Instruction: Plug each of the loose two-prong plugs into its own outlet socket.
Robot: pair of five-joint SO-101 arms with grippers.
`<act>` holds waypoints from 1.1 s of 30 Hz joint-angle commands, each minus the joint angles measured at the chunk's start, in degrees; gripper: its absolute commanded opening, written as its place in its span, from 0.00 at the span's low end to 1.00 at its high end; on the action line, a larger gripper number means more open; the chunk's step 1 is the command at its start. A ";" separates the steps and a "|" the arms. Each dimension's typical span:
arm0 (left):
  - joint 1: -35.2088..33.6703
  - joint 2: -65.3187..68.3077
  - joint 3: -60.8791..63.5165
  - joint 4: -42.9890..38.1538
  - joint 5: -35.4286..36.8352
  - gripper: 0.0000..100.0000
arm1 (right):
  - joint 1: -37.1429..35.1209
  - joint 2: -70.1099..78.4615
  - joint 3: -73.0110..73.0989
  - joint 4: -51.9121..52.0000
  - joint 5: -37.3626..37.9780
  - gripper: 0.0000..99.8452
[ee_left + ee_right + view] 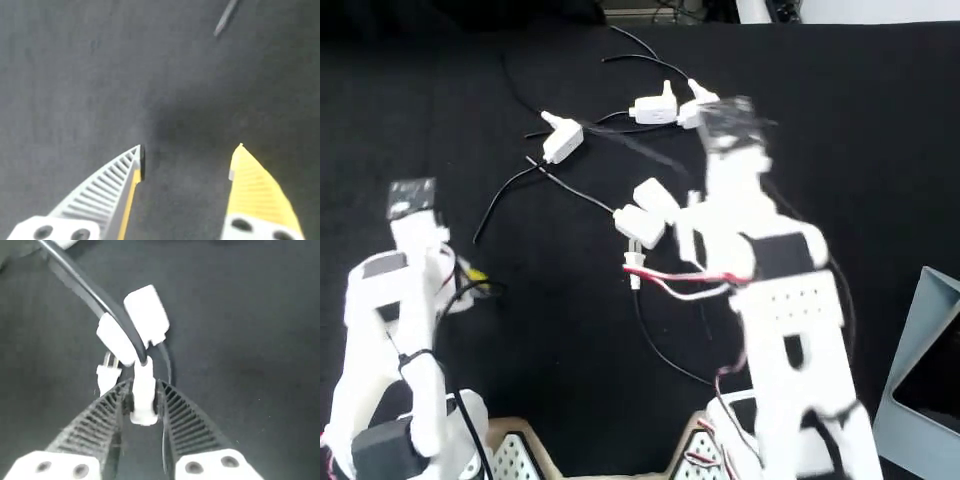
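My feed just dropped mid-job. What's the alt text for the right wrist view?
The jaws are shut on a white plug, and a black cable runs from it across the dark table. The cable passes between a larger white block and a smaller white block. A loose two-prong plug lies beside the jaws.

Matt black cloth over the table (pixel 880 120). Smooth glossy white plastic on plug (pixel 144 410) and outlet socket (pixel 146 315); sleek black rubbery sheath on the cord (pixel 85 285). Ribbed matt plastic on the right gripper (pixel 144 384) and left gripper (pixel 190 155).
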 commanded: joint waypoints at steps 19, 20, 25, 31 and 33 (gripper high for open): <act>30.11 40.62 -64.92 21.63 -21.27 0.29 | 22.95 -17.01 28.97 -34.64 -18.81 0.01; 30.55 42.64 -67.56 21.54 -23.47 0.29 | 22.95 -17.01 28.97 -34.64 -18.81 0.01; 32.31 52.31 -79.08 21.71 -35.34 0.29 | 23.03 -16.84 28.97 -34.64 -18.81 0.01; 34.59 62.07 -87.52 21.89 -41.67 0.29 | 23.03 -16.84 29.14 -34.46 -18.81 0.01; 34.86 64.00 -89.54 21.89 -42.29 0.29 | 23.03 -16.84 29.14 -34.46 -18.81 0.01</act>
